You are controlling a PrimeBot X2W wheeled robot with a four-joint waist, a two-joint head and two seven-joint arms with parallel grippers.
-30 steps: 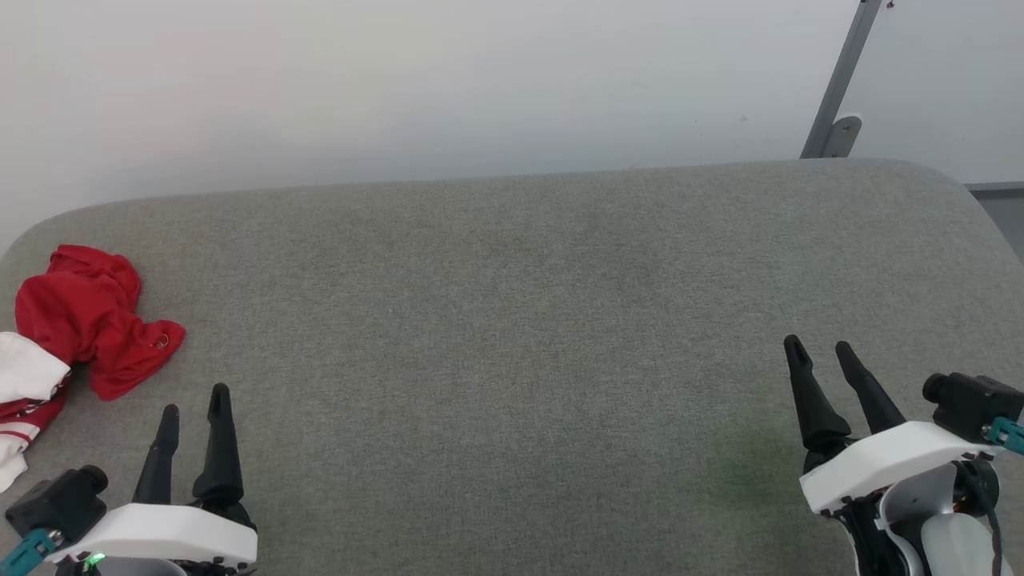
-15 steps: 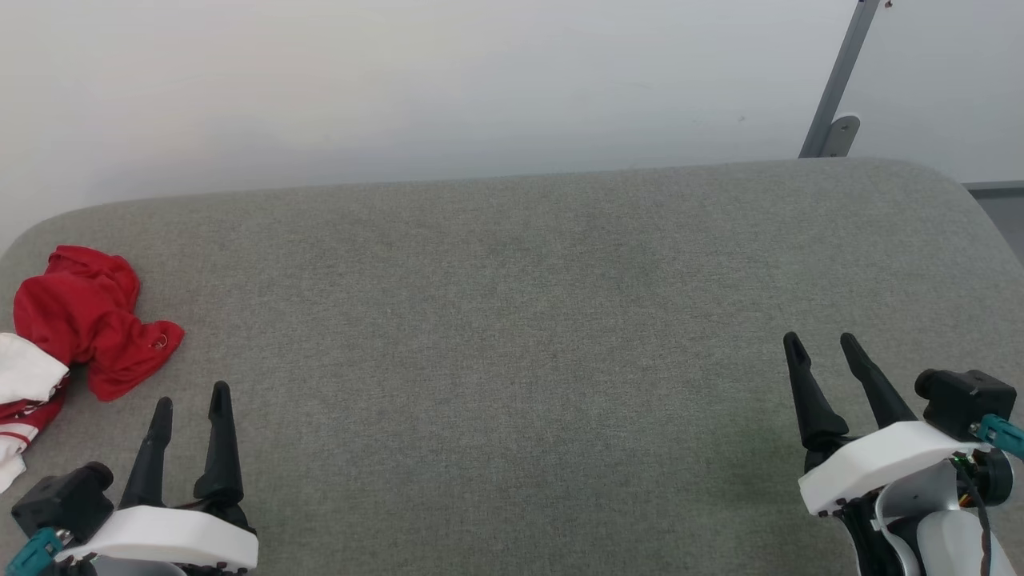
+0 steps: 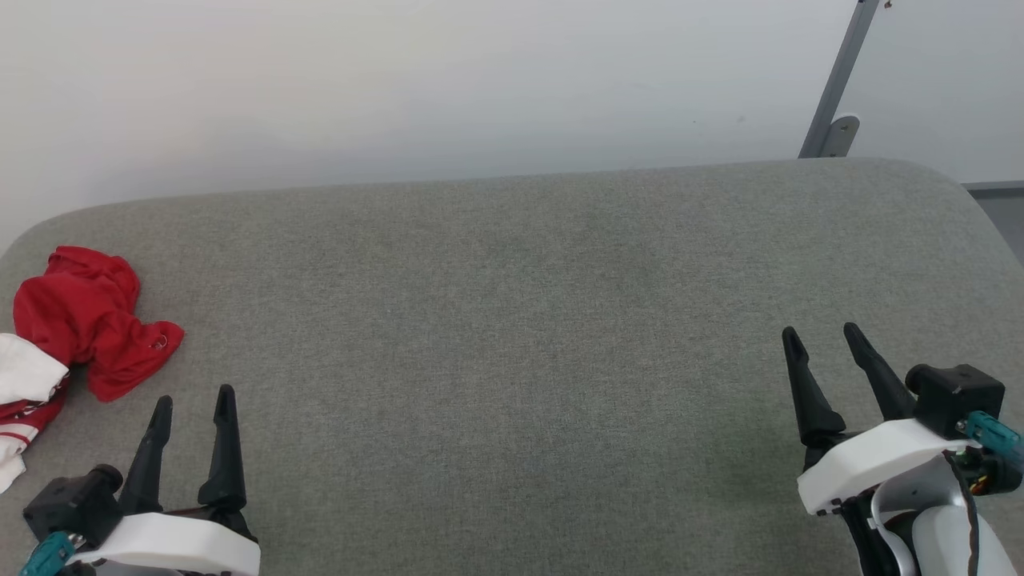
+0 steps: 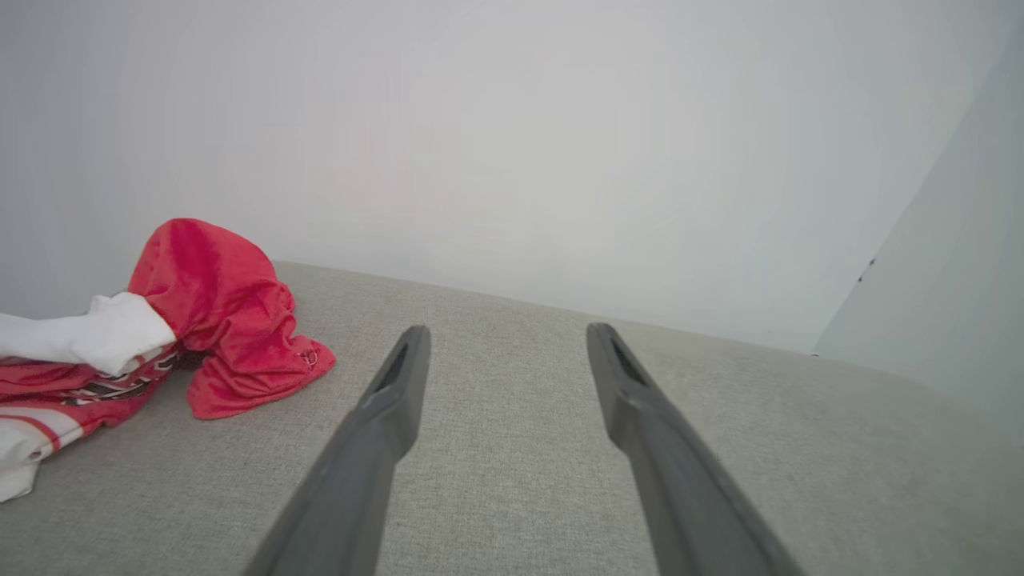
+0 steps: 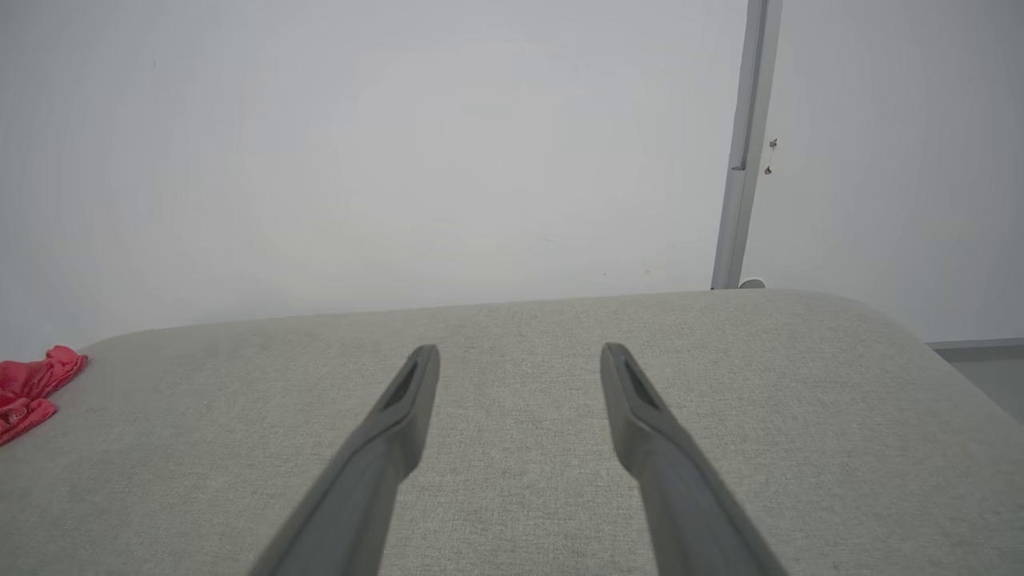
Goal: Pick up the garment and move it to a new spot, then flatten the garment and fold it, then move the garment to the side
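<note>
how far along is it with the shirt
Done: nothing yet; the shirt lies crumpled at the left end of the grey padded top. In hand: nothing; the left gripper and right gripper hover empty, jaws open, clear of the shirt. Left: pick it up, move it, flatten, fold, set it aside.

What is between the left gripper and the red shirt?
Just bare grey fabric lies between the left gripper and the shirt, as the head view shows.

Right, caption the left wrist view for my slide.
Open left gripper hovers over the grey padded surface; the crumpled red-and-white garment lies untouched off to its left.
</note>
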